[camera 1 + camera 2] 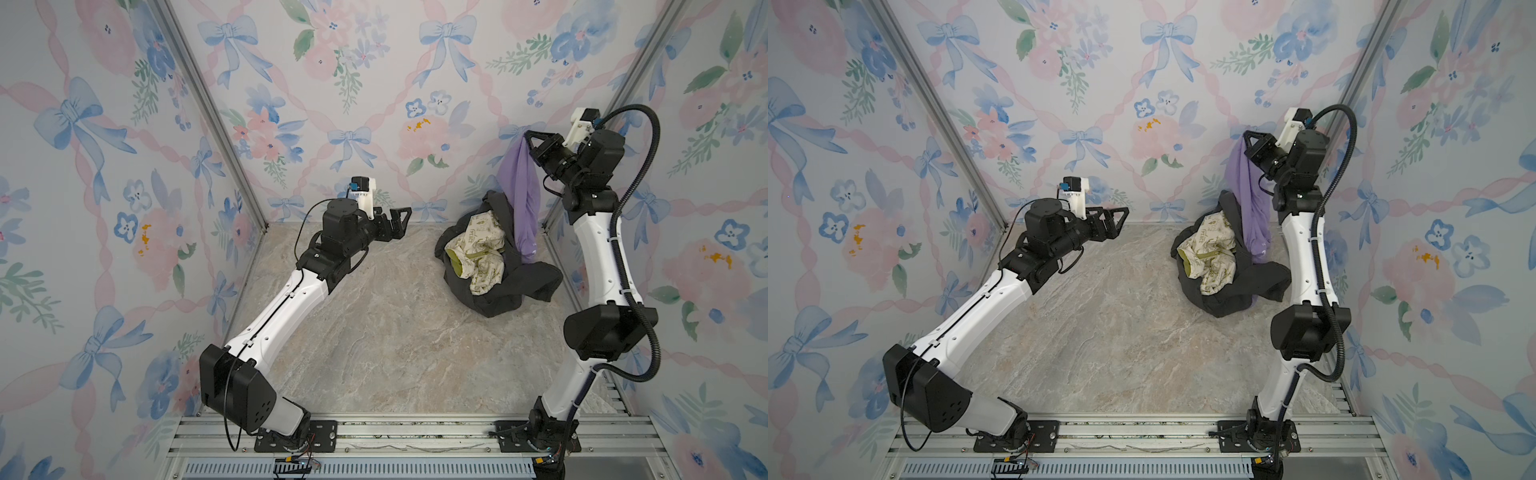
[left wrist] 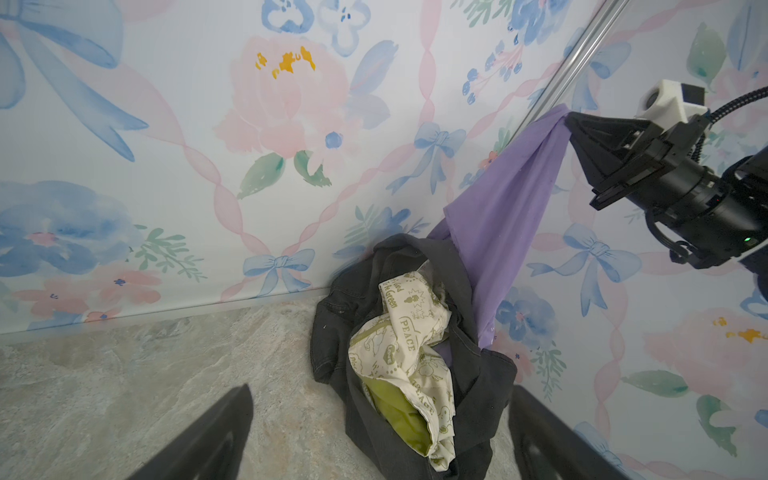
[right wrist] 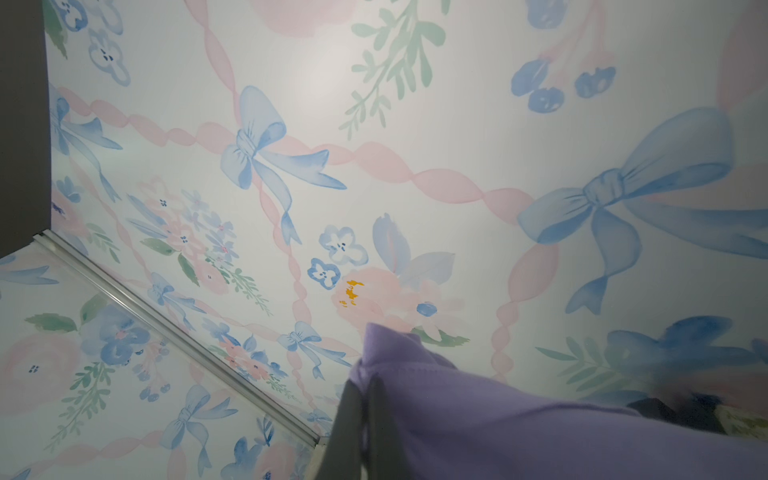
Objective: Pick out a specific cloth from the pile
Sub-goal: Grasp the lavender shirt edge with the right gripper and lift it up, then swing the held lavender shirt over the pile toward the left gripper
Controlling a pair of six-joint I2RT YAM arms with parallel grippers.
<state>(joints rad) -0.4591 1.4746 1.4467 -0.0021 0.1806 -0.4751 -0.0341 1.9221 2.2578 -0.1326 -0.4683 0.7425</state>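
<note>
Hanging from the right tool (image 1: 528, 139), the cloth (image 1: 521, 199) drapes down in a long lavender fold, its top bunched tight between the closed jaws, high up near the far right corner of the booth. Both top views show the same thing: right tool (image 1: 1246, 139) raised well above the surface, cloth (image 1: 1252, 199) trailing down so that its lower end meets the pile (image 1: 494, 262) on the pile's right side. From the left wrist view the cloth (image 2: 503, 216) runs as a taut purple band from the tool's tip down behind the heap (whether its tail is clear of the heap or caught in it I cannot tell).

The pile (image 1: 1225, 266) sits on the marbled surface (image 1: 374, 332) toward the far right, a black-grey garment (image 1: 523, 286) spread underneath and a cream garment (image 1: 478, 253) with olive print crumpled on top, its yellow-green lining showing.

The left tool (image 1: 401, 220) hovers off to the left of the pile, well apart from it, pointing toward it with its jaws spread wide and nothing between them.

The right wrist view shows the cloth (image 3: 519, 419) gathered at the fingers (image 3: 380, 419).
</note>
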